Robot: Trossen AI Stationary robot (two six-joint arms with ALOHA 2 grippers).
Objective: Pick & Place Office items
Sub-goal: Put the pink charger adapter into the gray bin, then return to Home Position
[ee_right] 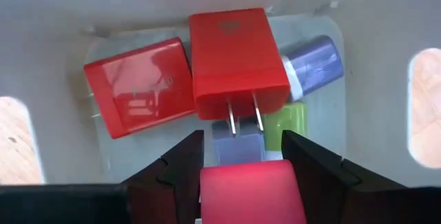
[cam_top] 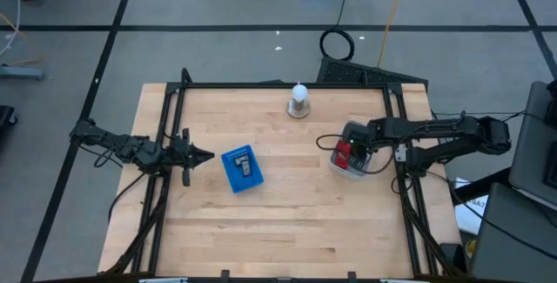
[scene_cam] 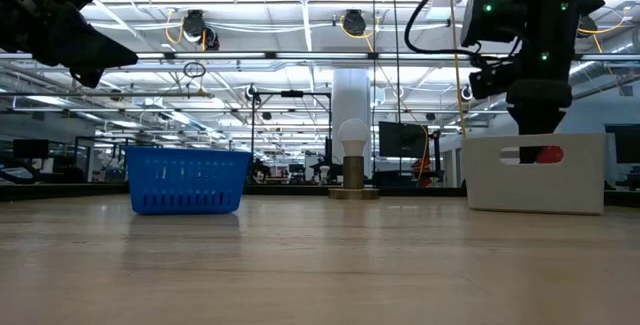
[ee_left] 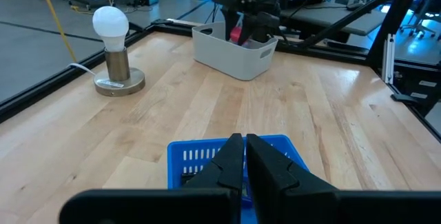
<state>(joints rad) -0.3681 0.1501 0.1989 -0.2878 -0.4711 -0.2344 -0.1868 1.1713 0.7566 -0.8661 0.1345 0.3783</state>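
A white-grey bin (cam_top: 359,171) at the table's right holds the office items: two red plug blocks (ee_right: 234,55), a lilac cylinder (ee_right: 313,62), a green piece (ee_right: 289,119) and a light-blue block (ee_right: 238,145). My right gripper (ee_right: 242,138) reaches down into this bin (scene_cam: 535,180) and is part open around another red block. A blue basket (cam_top: 241,168) stands left of centre with a dark piece (cam_top: 244,166) inside. My left gripper (cam_top: 207,154) hovers shut just left of the basket (ee_left: 207,156). My right gripper has a red block (ee_right: 251,186) between its two fingers (ee_right: 182,165), one on each opposite side. It comes from above, pointing down into the bin. The block sits over the other pieces; whether it rests on them I cannot tell.
A lamp with a white bulb (cam_top: 298,98) stands near the table's far edge, between basket and bin. A black frame rail (cam_top: 278,84) runs around the table. Bare wood lies between the basket and the bin and along the near side.
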